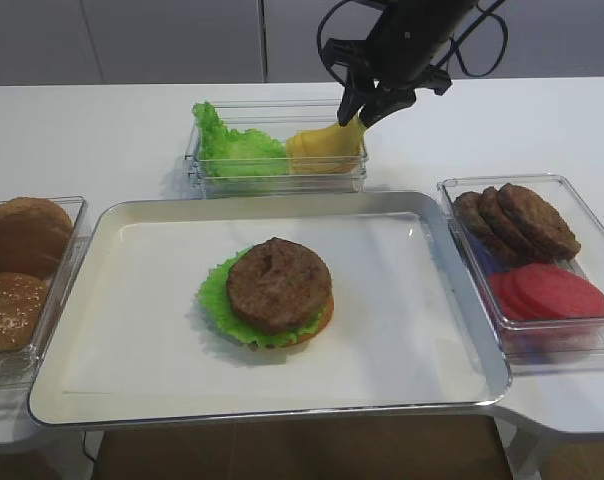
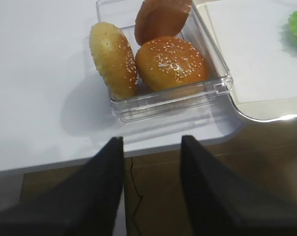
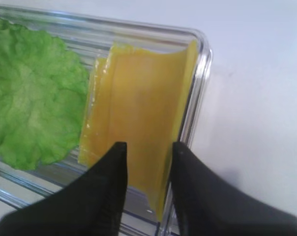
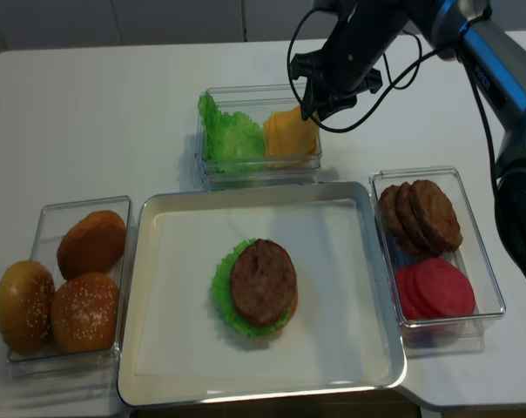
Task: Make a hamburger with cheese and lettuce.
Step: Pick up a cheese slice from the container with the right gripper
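Observation:
The hamburger [image 1: 280, 290] sits mid-tray as a bun base, a frilly lettuce leaf [image 1: 214, 298] and a dark patty on top. More lettuce [image 3: 30, 98] fills the left half of a clear bin at the back. Yellow cheese [image 3: 138, 108] slices fill its right half, the top one curled up against the wall. My right gripper [image 3: 148, 145] hangs over that bin, open, its fingers either side of the raised slice's near edge. My left gripper [image 2: 152, 138] is open and empty beyond the table's front edge, near the bun bin.
A metal tray [image 1: 142, 330] holds the hamburger. Sesame buns [image 2: 170, 61] fill a clear bin at its left. A bin on the right holds loose patties [image 1: 517, 220] and red tomato slices [image 1: 552, 295]. The back bin's clear wall [image 3: 195, 113] stands beside my right finger.

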{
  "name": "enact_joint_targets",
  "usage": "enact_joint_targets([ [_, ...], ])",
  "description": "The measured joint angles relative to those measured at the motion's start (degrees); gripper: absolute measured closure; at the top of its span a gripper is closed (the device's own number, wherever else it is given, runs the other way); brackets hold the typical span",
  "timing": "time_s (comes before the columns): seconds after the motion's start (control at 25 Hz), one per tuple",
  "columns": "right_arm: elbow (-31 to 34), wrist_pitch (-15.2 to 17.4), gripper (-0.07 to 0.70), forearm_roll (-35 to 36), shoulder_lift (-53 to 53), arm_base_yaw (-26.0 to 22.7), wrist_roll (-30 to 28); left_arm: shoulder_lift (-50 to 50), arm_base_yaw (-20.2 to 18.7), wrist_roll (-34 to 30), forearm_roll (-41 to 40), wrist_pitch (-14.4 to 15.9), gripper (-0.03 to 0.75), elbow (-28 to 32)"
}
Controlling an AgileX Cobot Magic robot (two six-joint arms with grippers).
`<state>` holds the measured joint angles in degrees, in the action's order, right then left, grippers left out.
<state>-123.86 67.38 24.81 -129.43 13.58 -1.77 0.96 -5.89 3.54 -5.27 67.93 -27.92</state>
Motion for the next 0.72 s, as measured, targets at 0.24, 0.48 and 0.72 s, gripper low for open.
enact_joint_targets([
  [0.24, 0.0, 0.1, 0.386, -0.6, 0.0, 0.0, 0.0, 0.0, 0.0, 0.0, 0.0, 0.0, 0.427, 0.0],
  [0.48, 0.0, 0.2, 0.425, -1.2, 0.0, 0.0, 0.0, 0.0, 0.0, 0.0, -0.4, 0.0, 0.427, 0.0],
  [0.72, 0.0, 0.4, 0.448, -1.6, 0.0, 0.0, 0.1, 0.0, 0.0, 0.0, -0.5, 0.0, 0.427, 0.0],
])
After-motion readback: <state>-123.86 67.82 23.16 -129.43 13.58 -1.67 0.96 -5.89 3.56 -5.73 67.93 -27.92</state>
